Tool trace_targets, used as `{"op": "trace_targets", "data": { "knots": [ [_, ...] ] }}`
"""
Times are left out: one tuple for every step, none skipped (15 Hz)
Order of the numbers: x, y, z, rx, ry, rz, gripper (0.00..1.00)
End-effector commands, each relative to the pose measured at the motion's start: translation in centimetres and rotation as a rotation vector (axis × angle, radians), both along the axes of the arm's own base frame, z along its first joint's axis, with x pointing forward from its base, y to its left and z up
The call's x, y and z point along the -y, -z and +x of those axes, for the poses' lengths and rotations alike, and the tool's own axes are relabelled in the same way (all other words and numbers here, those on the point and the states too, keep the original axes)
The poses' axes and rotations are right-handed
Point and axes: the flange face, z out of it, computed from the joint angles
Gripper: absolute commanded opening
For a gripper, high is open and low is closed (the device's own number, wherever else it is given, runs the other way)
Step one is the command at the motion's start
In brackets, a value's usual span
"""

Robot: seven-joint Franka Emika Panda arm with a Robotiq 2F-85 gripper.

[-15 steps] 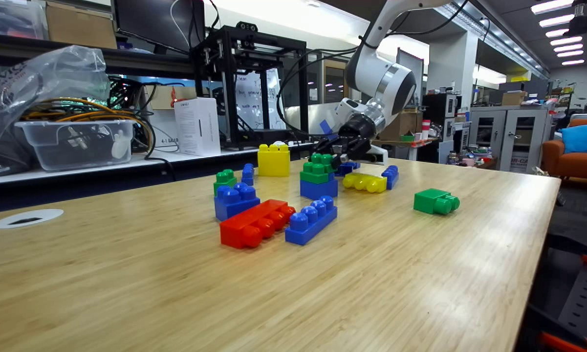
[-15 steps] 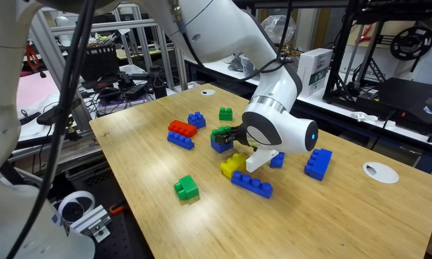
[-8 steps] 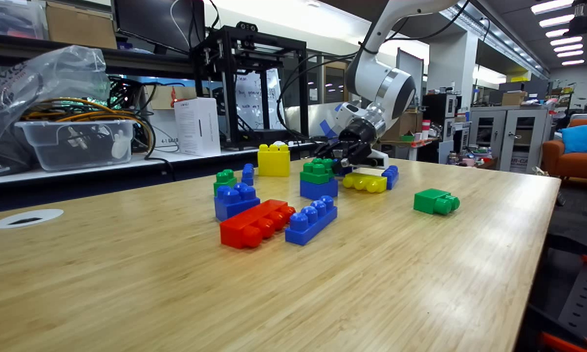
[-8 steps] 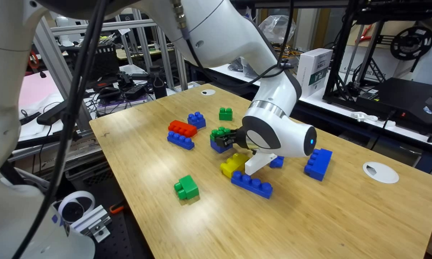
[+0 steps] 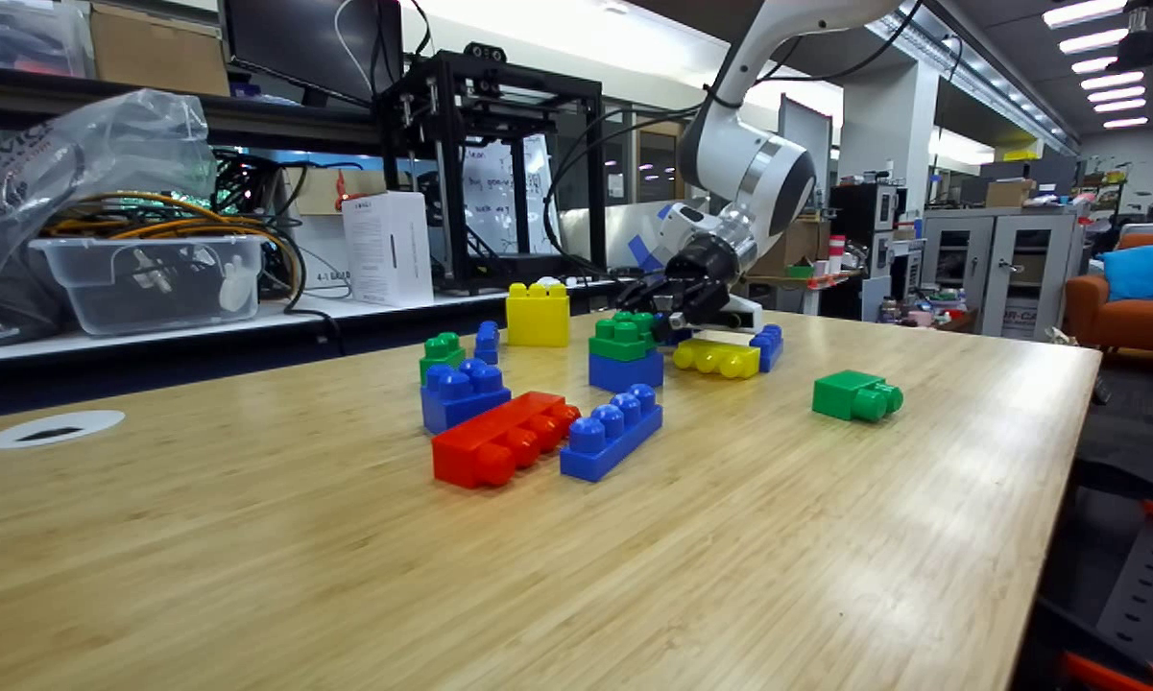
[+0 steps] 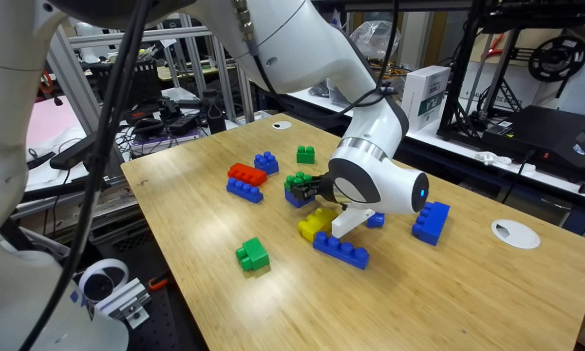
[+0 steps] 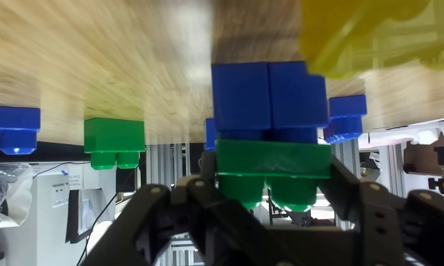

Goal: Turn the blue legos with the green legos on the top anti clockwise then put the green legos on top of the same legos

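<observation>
Here, left to right in an exterior view, the short blue block (image 6: pixel 303 201) stands well inside the counter's (image 6: pixel 419 302) far corner, the green studded brick (image 6: pixel 297 179) on top; the arm (image 6: pixel 331 58) lies to the right. The hand (image 7: pixel 273 168) is parted only as wide as the green studded brick, fingers (image 7: pixel 345 181) against both its sides, apparently gripping it. The short blue block lies directly beneath, edges nearly parallel, its studs (image 7: pixel 294 135) partly showing: a straight press down seems called for.

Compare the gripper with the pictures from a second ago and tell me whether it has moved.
Yes, slightly down: in an exterior view the gripper now sits a little lower against the upright yellow block, which has not moved.
</observation>
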Motion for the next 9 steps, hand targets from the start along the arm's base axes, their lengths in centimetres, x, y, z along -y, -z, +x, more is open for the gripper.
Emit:
{"op": "trace_targets", "data": {
  "knots": [
    [0.3,0.52,0.22,0.019,-0.012,0.021,0.45],
    [0.33,0.48,0.21,0.019,-0.01,0.022,0.93],
    [0.37,0.42,0.21,0.021,-0.009,0.022,0.95],
    [0.41,0.32,0.2,0.023,-0.01,0.02,0.98],
    [0.44,0.23,0.19,0.024,-0.01,0.02,1.0],
    [0.48,0.12,0.15,0.024,-0.01,0.018,1.0],
    [0.53,0.08,0.14,0.024,-0.011,0.016,1.0],
    [0.61,-0.16,0.09,0.019,-0.012,0.006,1.0],
    [0.7,-0.46,0.08,0.019,-0.007,-0.004,1.0]
  ]
}}
